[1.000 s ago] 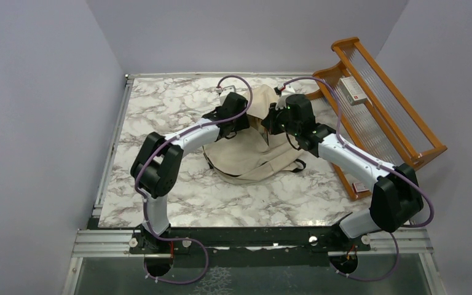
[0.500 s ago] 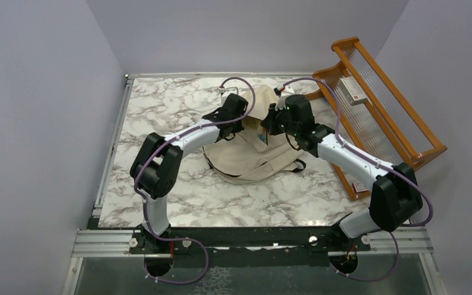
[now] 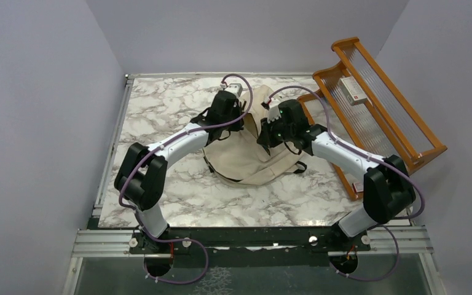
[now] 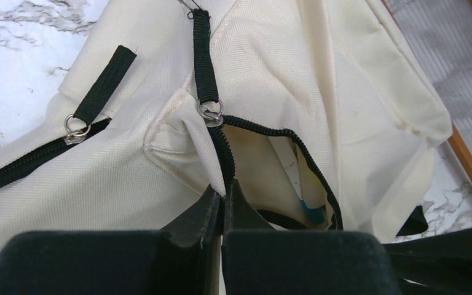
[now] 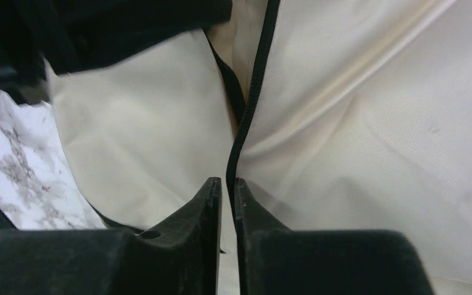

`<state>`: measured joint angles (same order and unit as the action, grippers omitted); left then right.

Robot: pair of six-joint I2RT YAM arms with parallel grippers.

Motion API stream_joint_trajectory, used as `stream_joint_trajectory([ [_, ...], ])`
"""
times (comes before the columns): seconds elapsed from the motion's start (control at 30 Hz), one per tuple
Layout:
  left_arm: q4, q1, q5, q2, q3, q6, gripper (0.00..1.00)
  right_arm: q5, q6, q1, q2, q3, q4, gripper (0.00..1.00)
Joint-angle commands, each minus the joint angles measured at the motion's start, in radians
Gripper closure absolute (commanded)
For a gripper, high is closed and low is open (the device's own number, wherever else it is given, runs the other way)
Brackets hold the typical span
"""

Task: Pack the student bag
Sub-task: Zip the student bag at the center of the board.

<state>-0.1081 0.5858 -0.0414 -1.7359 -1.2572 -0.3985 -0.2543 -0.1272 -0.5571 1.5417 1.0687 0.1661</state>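
Observation:
The student bag (image 3: 246,158), cream with black zippers, lies mid-table. My left gripper (image 3: 238,121) is at its far left top; in the left wrist view the left gripper (image 4: 223,187) is shut on the bag's cream fabric edge beside the zipper, just below a metal slider (image 4: 211,114). The main opening (image 4: 283,178) gapes, and a white and blue item (image 4: 309,211) shows inside. My right gripper (image 3: 263,136) is over the bag's right top. In its own view the right gripper (image 5: 227,182) has its jaws a narrow gap apart, and the black zipper edge (image 5: 255,92) runs into that gap.
A wooden rack (image 3: 405,138) stands along the right side with a white and red box (image 3: 352,90) on it. A small box (image 3: 357,185) lies by its near end. A second zip pull (image 4: 74,129) sits on the bag's front pocket. Black straps (image 3: 298,166) trail right.
My left gripper has closed on the bag's edge. My right gripper shifted down and toward the near side. My right jaws have parted slightly from fully shut.

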Motion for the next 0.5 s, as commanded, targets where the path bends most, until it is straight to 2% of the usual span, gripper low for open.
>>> stream_joint_trajectory([
  [0.0,0.152,-0.033,0.174,0.07,0.032,0.014,1.0,-0.065,0.038,-0.009,0.035,0.044,0.152,0.79],
  [0.13,0.214,-0.051,0.252,0.083,0.078,-0.011,1.0,-0.073,0.04,-0.009,-0.002,0.071,0.14,0.69],
  [0.3,0.261,-0.061,0.273,0.099,0.121,-0.028,1.0,-0.086,0.015,-0.009,-0.096,0.108,0.059,0.58],
  [0.47,0.268,-0.076,0.279,0.134,0.147,-0.034,0.85,0.083,-0.045,-0.009,-0.127,0.139,-0.031,0.53],
])
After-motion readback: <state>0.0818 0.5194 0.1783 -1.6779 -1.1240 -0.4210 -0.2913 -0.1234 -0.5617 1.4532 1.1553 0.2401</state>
